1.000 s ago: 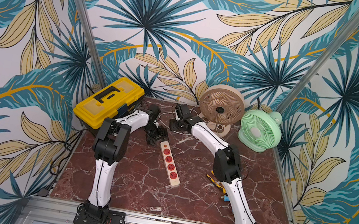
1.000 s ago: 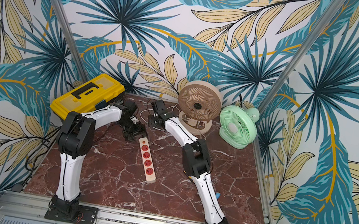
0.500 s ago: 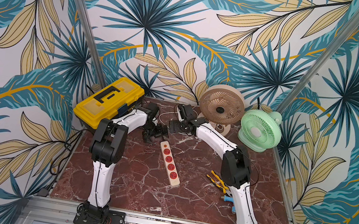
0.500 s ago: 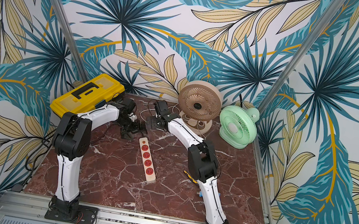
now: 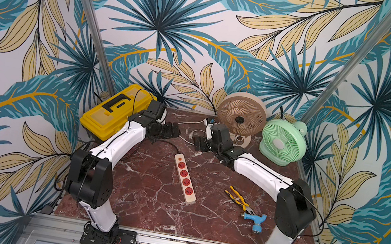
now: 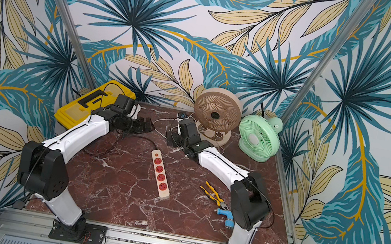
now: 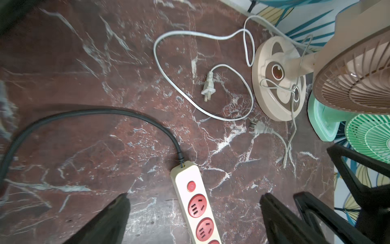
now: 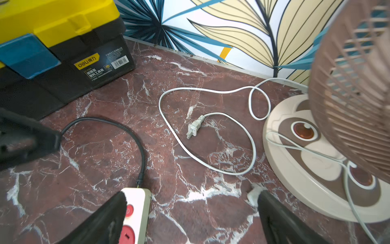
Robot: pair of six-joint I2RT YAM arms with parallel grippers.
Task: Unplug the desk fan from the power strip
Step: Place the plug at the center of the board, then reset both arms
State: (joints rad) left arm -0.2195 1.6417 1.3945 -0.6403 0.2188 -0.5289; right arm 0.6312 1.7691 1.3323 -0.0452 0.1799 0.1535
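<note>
1. Red-brown marble table (image 5: 147, 201) carries the power strip (image 5: 185, 178) near its middle, lying flat and slanted. Its black cord (image 7: 105, 111) curves off toward the left arm, and the cord's far end is hidden.
2. Left gripper (image 5: 177, 131) hangs over the table's far side beside the yellow toolbox (image 5: 109, 113), spread wide and gripping nothing. Its wrist view cuts off all but the ends of the fingers (image 7: 109, 219).
3. Right gripper (image 5: 196, 143) faces it near the beige fan (image 5: 242, 114), its fingers (image 8: 280, 219) likewise wide apart and holding nothing.
4. White plug (image 7: 208, 88) lies loose on the marble inside a loop of its own cord, well apart from the strip.
5. Second, greyer plug (image 7: 258, 127) lies near the beige fan's base; in the right wrist view a finger nearly covers it.
6. Which fan each cord runs to cannot be told.
7. Left wrist view cuts the strip off after its second socket; in the right wrist view a finger hides part of it.
8. Green fan (image 5: 283, 141) stands just beside the beige one.
</note>
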